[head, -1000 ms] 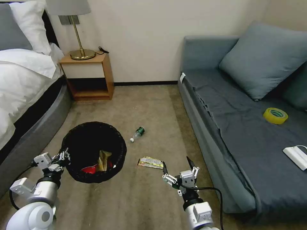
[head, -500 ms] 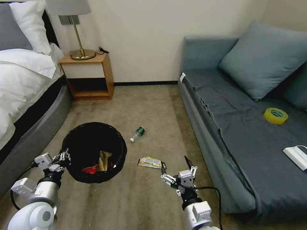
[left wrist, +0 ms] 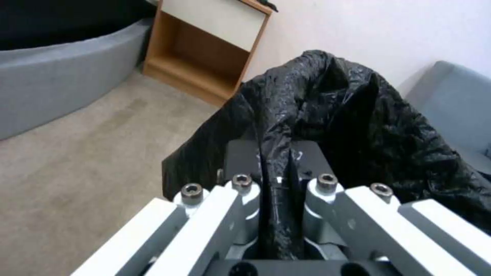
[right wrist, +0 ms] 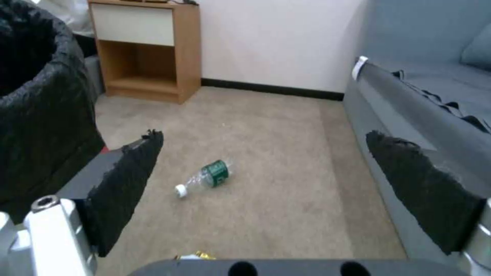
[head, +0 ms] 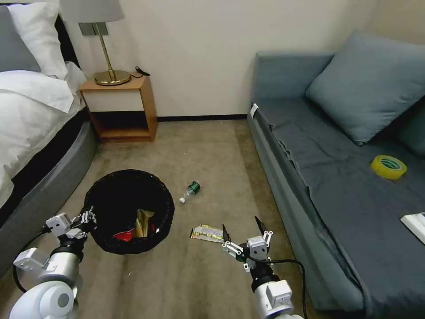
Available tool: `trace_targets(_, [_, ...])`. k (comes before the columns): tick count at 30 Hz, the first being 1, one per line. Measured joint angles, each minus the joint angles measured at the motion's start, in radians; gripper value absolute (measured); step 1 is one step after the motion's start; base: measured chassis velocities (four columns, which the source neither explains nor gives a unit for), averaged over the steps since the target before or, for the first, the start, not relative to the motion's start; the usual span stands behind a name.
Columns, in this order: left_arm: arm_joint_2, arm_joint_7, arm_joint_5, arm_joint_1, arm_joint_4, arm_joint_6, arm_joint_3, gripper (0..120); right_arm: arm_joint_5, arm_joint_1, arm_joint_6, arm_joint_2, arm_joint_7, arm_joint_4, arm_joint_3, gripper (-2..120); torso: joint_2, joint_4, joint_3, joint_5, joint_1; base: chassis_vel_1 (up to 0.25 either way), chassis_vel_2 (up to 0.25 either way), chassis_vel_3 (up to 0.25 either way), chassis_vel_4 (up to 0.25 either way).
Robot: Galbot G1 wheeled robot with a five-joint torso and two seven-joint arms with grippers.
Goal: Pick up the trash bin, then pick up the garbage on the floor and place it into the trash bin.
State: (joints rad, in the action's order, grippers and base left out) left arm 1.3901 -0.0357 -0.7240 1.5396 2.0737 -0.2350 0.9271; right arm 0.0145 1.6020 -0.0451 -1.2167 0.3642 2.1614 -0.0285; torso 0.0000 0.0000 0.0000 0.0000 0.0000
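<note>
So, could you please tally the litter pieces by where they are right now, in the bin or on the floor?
In the trash bin: 2 (red carton, brown paper)
On the floor: 2 (bottle, snack wrapper)
Total: 4

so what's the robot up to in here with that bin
It is clearing litter off the carpet. The left gripper is shut on the black liner at the rim of the bin, which already holds a red carton and brown paper. The right gripper hangs open just beside the wrapper on the floor. The bottle lies on its side farther off, untouched.
</note>
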Motion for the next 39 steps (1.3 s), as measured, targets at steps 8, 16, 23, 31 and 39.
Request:
trace_targets(8, [0.007,0.000,0.000,0.002,0.003,0.001,0.001,6,0.003,-0.005,0.008,0.007,0.000,-0.006,0.006,100,0.000,0.0001,0.000,0.0000,0.000,-0.101,0.103,0.103,-0.094])
trace_targets(16, [0.011,0.000,0.003,0.001,0.006,0.001,0.001,6,0.003,-0.009,0.013,0.011,-0.004,-0.014,0.012,100,0.000,0.0001,0.000,0.0001,0.000,-0.106,0.125,0.119,-0.121])
trace_targets(23, [0.019,-0.002,0.028,0.003,0.007,0.000,0.005,6,0.056,-0.023,0.087,0.010,-0.051,-0.092,0.042,100,0.000,0.0000,0.000,0.0000,0.000,-0.056,0.048,0.050,-0.062])
trace_targets(31, [0.004,-0.033,0.045,0.009,-0.002,-0.012,0.022,6,-0.028,-0.180,0.088,0.126,-0.135,-0.211,0.113,100,0.000,0.0000,0.000,0.0002,0.000,0.000,0.000,0.000,0.000])
trace_targets(39, [-0.036,-0.064,0.042,-0.002,-0.039,-0.012,0.039,6,-0.280,-0.431,-0.079,0.301,-0.248,-0.299,0.271,100,0.000,0.0002,0.000,0.0001,0.000,0.000,0.000,0.000,0.000])
